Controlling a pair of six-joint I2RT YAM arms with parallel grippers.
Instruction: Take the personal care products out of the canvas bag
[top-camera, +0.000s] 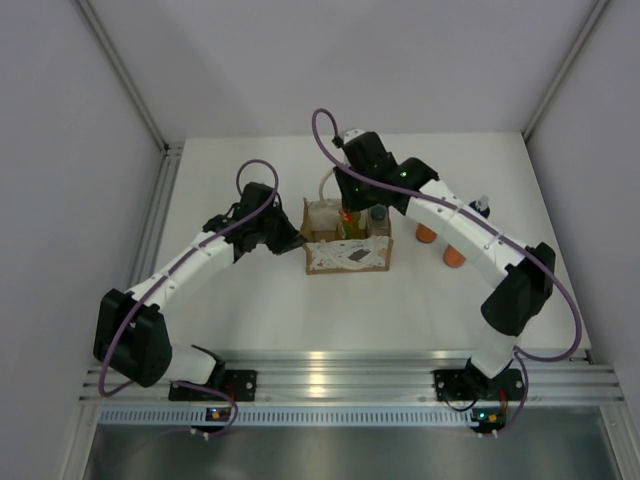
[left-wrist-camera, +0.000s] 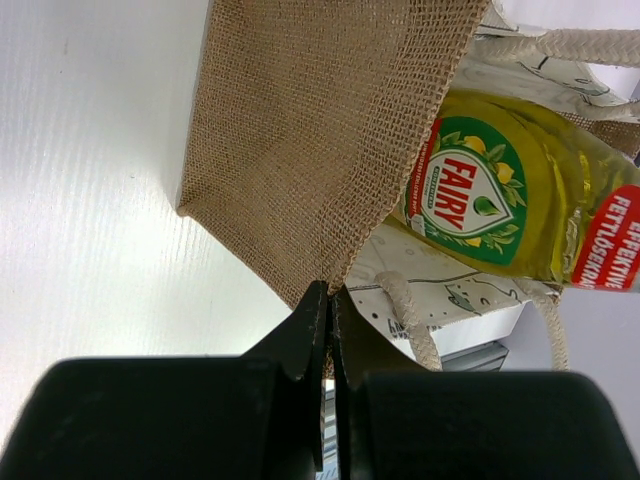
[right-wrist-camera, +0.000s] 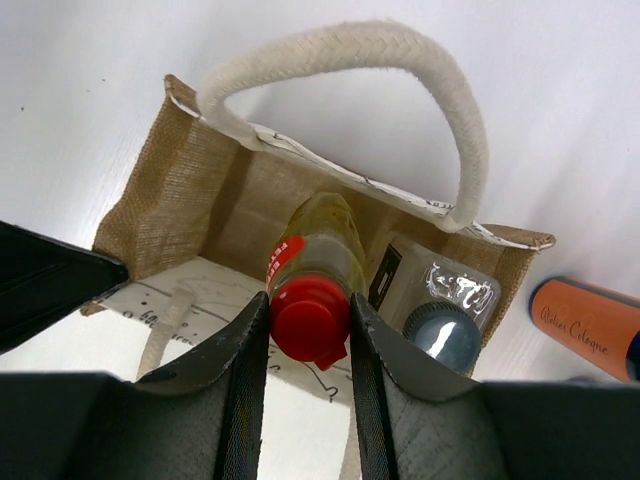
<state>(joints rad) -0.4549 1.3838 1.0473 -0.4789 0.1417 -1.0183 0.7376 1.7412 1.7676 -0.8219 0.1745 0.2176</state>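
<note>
Left hand (left-wrist-camera: 326, 300): fingers together, pinched on the edge of the canvas bag (left-wrist-camera: 300, 130), on its tan woven left side wall. The weave runs right into the pinch.

In the top view the bag sits mid-surface (top-camera: 300, 320) between my two arms. Its white patterned front panel with the small dark label faces the arm bases. I can't read the label.

The yellow bottle (left-wrist-camera: 500, 190) is inside the bag. Its green label reads "FAIRY". A red patch beside it reads "EFFEKTIVE FETT...", and the rest is cut off.

Right hand (right-wrist-camera: 308, 312) is over the bag's open top, under the white rope handle (right-wrist-camera: 400, 60). It's clamped on the yellow bottle's red cap (right-wrist-camera: 308, 320), one finger against each side. The bottle stands neck-up against the inner wall.

Just right of it, also in the bag, is the clear bottle (right-wrist-camera: 455, 290). Its dark grey cap (right-wrist-camera: 440, 338) faces up. The dark tag on it is unreadable.

Outside, right of the bag, an orange bottle (right-wrist-camera: 585, 318) stands on the surface. Its script reads "Atelier Cologne". The top view shows two orange bottles (top-camera: 453, 255) there, partly hidden by my right arm.
</note>
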